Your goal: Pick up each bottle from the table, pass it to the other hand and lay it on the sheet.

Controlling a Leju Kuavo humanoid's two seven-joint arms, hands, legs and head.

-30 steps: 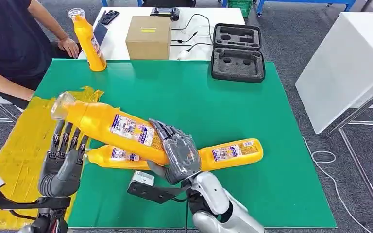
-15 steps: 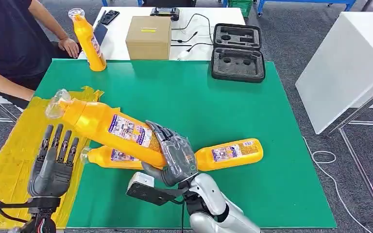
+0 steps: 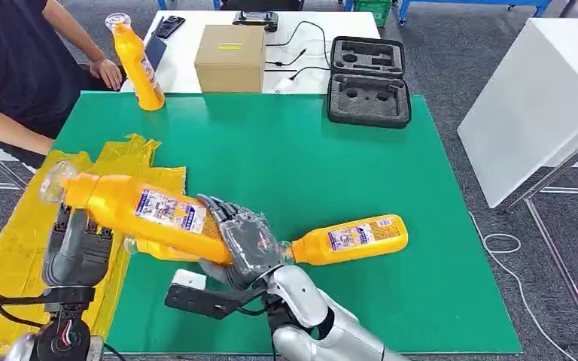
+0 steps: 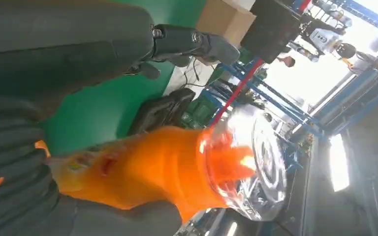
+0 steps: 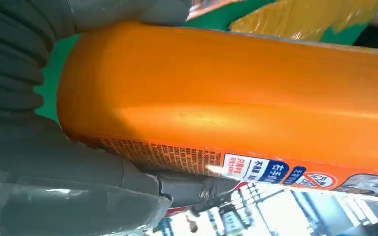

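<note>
The robot hand (image 5: 78, 162) grips an orange bottle (image 5: 236, 103).

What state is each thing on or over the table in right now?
Held bottle: tilted, gripped by right hand, neck at left hand.
Far bottle: upright.
Lying bottle: on its side.
Foam case: open.
Cardboard box: closed.
Yellow sheet: crumpled.

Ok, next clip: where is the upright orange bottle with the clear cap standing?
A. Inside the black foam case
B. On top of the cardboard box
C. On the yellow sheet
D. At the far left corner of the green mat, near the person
D: the upright orange plastic bottle with the clear cap stands at the far left corner of the green mat, beside the person's hand.
</note>
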